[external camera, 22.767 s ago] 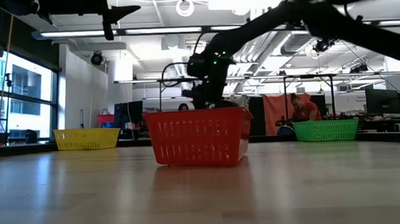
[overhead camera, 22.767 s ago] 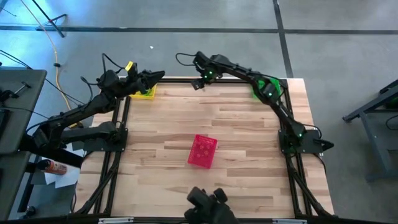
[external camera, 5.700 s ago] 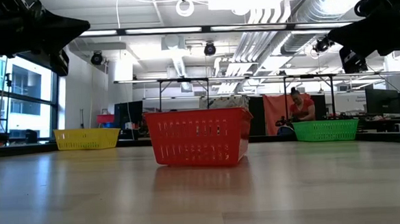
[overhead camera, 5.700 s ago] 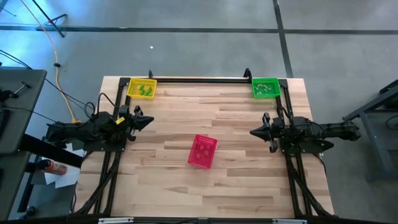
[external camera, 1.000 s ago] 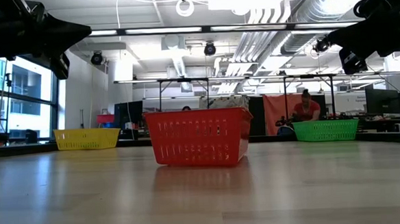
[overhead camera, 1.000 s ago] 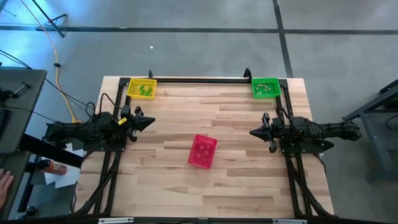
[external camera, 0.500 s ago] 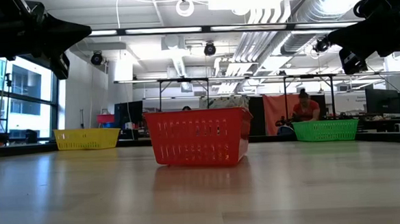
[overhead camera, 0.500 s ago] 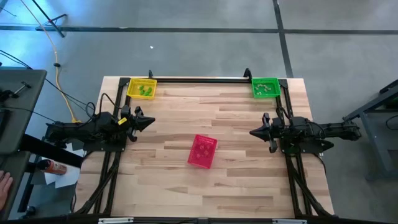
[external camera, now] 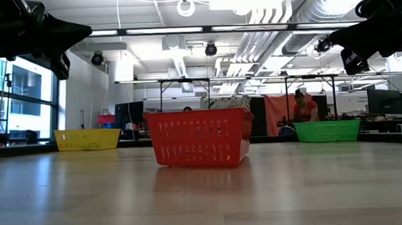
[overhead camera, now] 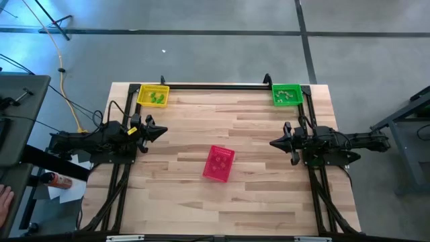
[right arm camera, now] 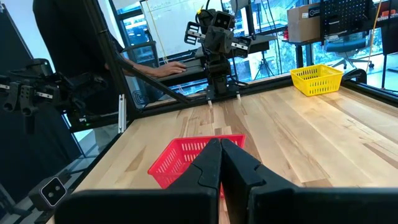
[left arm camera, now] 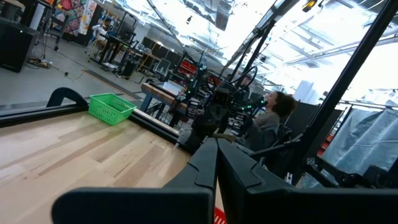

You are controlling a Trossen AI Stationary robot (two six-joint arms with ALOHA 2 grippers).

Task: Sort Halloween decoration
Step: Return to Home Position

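Three mesh baskets stand on the wooden table: a yellow one at the far left corner, a green one at the far right corner, and a pink-red one in the middle. Tiny green trinkets lie in the yellow basket, and small trinkets also show in the green basket. What lies in the pink-red basket is too small to tell. My left gripper hovers shut by the left edge, pointing toward the middle. My right gripper hovers shut by the right edge, facing it. Both grippers hold nothing.
Bare wood lies between the baskets and on the table's near half. A black rail runs along the far edge. A person's hand shows off the table at the left. People sit in the room beyond.
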